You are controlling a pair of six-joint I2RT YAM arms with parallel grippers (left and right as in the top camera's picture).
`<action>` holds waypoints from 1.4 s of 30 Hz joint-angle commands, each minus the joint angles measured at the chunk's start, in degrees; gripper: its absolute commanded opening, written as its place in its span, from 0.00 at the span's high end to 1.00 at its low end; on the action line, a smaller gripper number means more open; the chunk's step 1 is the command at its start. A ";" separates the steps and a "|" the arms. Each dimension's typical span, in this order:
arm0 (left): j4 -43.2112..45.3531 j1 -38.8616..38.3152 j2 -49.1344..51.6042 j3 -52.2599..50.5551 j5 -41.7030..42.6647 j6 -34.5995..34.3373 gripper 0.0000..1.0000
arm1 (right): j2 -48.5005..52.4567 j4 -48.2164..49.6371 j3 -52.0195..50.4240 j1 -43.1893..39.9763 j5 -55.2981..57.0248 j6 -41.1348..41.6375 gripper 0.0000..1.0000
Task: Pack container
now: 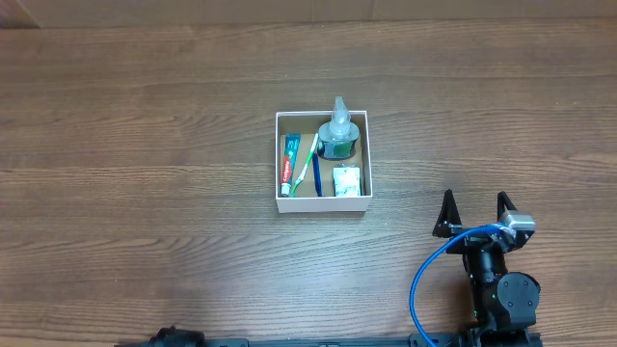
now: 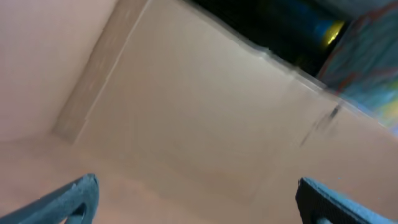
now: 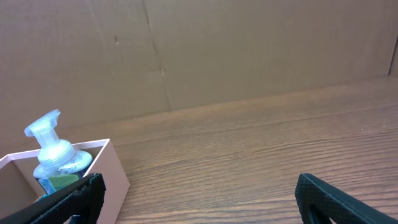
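The container (image 1: 323,202), a square shallow white box with a brown inside, sits at the table's middle. Inside it are a pump bottle (image 1: 337,135), a toothpaste tube (image 1: 287,166), a toothbrush (image 1: 307,164) and a small white packet (image 1: 346,181). My right gripper (image 1: 474,214) is open and empty, to the right of and nearer than the container. In the right wrist view the container's corner (image 3: 112,171) and the pump bottle (image 3: 53,155) are at the lower left, between and beyond the open fingers (image 3: 199,199). My left gripper (image 2: 196,199) is open and empty, facing a tan surface.
The wooden table (image 1: 145,145) spreads round the container. A brown cardboard wall (image 3: 217,50) stands behind the table. A blue cable (image 1: 429,275) loops by the right arm. The left arm's base shows only at the bottom edge (image 1: 174,339).
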 commanded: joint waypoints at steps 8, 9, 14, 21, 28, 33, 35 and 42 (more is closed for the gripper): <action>-8.15 1.38 -1.55 -10.16 -1.05 -0.85 0.00 | -0.57 0.31 -0.59 -0.13 -0.46 -0.24 0.00; -7.37 1.38 -1.55 -12.98 -1.03 -2.84 0.00 | -0.55 0.31 -0.59 -0.13 -0.46 -0.24 0.00; 7.65 1.38 -1.55 -29.68 0.94 -4.83 0.00 | -0.55 0.31 -0.59 -0.13 -0.46 -0.24 0.00; 40.92 1.38 -1.57 -52.33 11.08 7.28 0.00 | -0.57 0.31 -0.59 -0.13 -0.46 -0.24 0.00; 55.80 1.38 -1.60 -68.22 13.99 17.94 0.00 | -0.57 0.31 -0.59 -0.13 -0.46 -0.24 0.00; 60.57 1.44 -1.60 -74.66 13.57 21.44 0.00 | -0.57 0.31 -0.59 -0.13 -0.46 -0.24 0.00; 60.81 2.08 -1.62 -77.09 13.57 23.47 0.00 | -0.57 0.31 -0.59 -0.13 -0.46 -0.24 0.00; 60.13 4.92 -1.62 -79.43 12.00 23.47 0.00 | -0.55 0.31 -0.59 -0.13 -0.46 -0.24 0.00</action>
